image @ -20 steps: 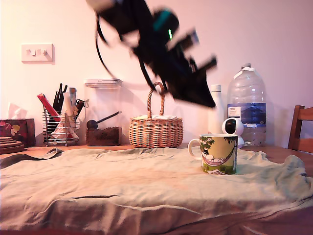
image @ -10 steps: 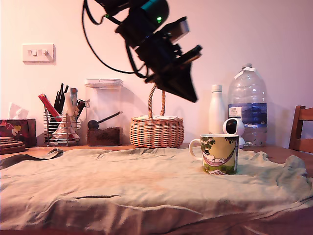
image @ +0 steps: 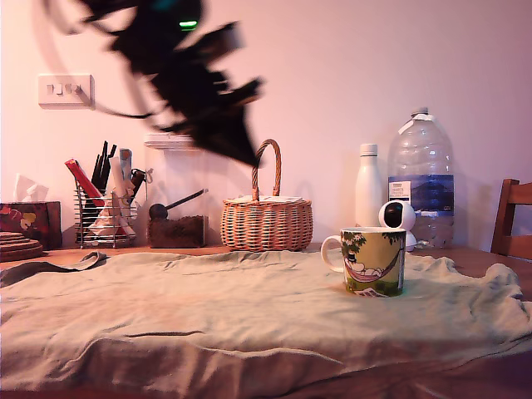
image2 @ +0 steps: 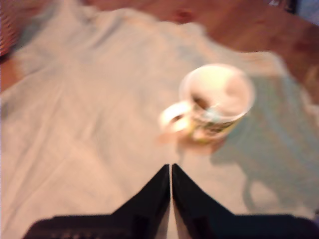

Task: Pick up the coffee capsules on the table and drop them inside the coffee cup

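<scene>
High above the cloth, toward the exterior view's left, the claw [image: 237,145] hangs as a dark motion-blurred shape near the wicker basket [image: 266,218]. Only the wrist view shows its tips pressed together with nothing between them. The coffee cup [image: 371,261] stands upright on the olive cloth [image: 191,307] toward the exterior view's right, well apart from the claw. The wrist view looks into its pale interior, too blurred to tell its contents; the exterior view shows only its printed side.
</scene>
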`<state>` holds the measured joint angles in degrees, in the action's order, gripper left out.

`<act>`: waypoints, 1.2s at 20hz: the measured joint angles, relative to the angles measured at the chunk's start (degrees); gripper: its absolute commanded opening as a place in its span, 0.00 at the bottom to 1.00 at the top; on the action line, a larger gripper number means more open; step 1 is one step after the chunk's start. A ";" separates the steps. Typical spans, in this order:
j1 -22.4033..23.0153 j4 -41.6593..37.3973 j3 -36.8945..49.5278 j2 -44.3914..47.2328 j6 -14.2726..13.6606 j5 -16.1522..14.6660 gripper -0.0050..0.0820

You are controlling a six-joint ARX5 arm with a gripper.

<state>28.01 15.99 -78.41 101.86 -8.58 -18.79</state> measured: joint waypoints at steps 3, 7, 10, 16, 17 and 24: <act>-3.04 -3.85 6.82 -5.35 2.21 0.07 0.03; -5.84 -7.54 12.90 -10.23 4.04 0.11 0.03; -7.28 -9.49 17.68 -12.41 5.38 0.90 0.03; -10.88 -16.20 29.18 -17.31 6.73 2.67 0.03; -11.91 -17.75 31.34 -18.49 7.98 2.69 0.03; -20.59 -25.70 45.70 -25.53 9.70 2.84 0.03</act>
<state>7.42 -9.72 -32.71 76.34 1.13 -15.94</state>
